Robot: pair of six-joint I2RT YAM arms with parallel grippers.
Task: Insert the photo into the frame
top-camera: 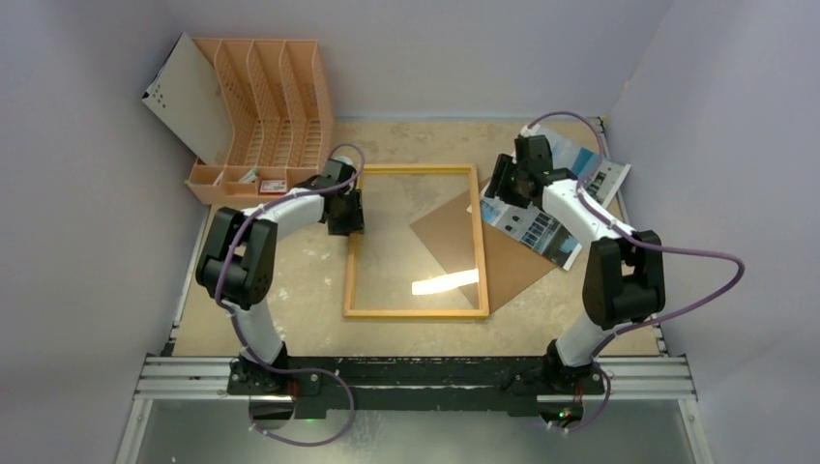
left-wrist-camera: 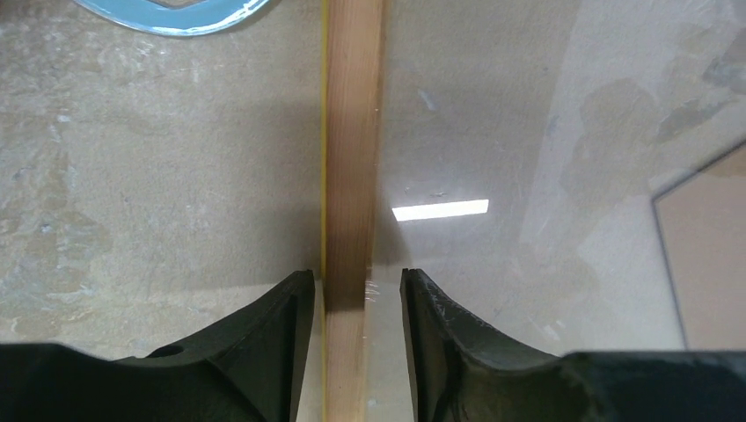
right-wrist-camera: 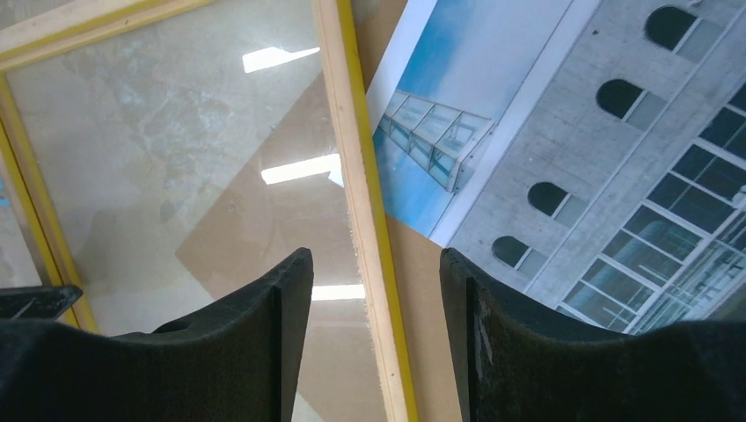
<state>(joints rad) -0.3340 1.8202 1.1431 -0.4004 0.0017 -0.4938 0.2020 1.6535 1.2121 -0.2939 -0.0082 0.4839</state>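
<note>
We have left gripper (left-wrist-camera: 358, 290) straddling yellow-rimmed wooden frame's left rail and right gripper raised just right of its right rail, jaws apart; building-print photo (right-wrist-camera: 563, 132) sits right of them, uninserted.

Orange file rack (top-camera: 276, 106) back left, white panel (top-camera: 184, 97) leaning beside, brown backing board (top-camera: 512, 271)

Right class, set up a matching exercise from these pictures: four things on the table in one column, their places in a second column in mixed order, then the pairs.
Things
1. yellow-rimmed rectangular picture frame
2. printed photo of a white building
3. plain brown backing board
4. orange slotted plastic file rack

Places
A. far left corner of the table
B. partly under the frame's right side
C. middle of the table
D. right of the frame, overlapping the board

Pairs: 1-C, 2-D, 3-B, 4-A.
</note>
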